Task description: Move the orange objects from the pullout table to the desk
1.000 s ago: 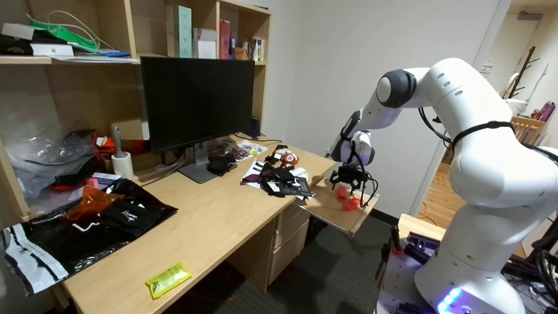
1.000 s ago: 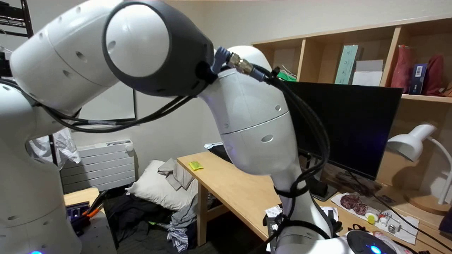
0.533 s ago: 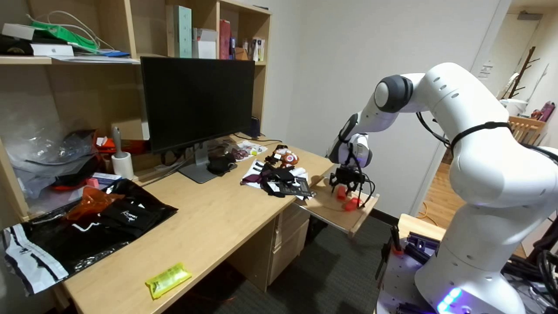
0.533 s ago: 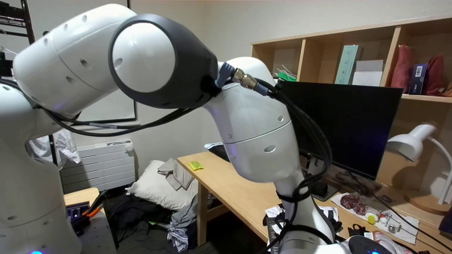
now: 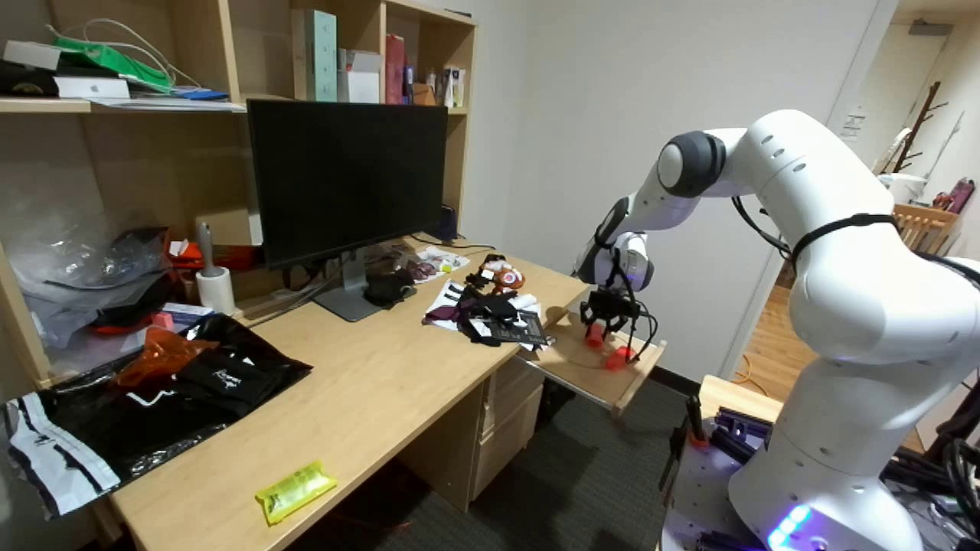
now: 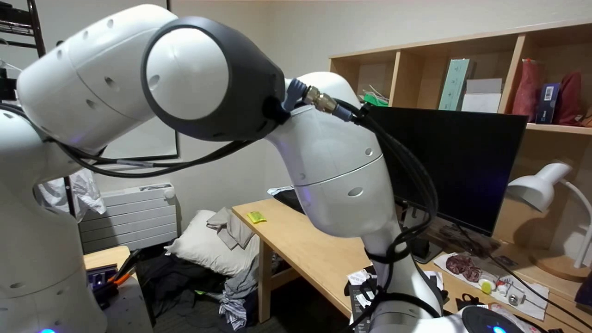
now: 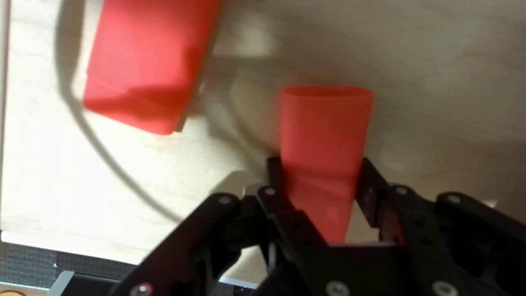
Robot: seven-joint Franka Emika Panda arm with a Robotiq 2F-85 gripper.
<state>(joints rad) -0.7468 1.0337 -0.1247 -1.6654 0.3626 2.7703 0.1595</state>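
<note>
Shifted orange piece (image 7: 324,139), second one (image 7: 144,61) near cable (image 5: 635,312)

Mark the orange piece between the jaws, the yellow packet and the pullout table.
Orange piece (image 7: 324,160): wrist view, on its broad side.
Yellow packet (image 5: 296,492): in an exterior view, wrapper's middle.
Pullout table (image 5: 569,354): in an exterior view, bare board.

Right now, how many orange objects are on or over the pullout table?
2: one orange object gripped by the end effector, the other orange object lying apart on the pullout table; others may be hidden.
</note>
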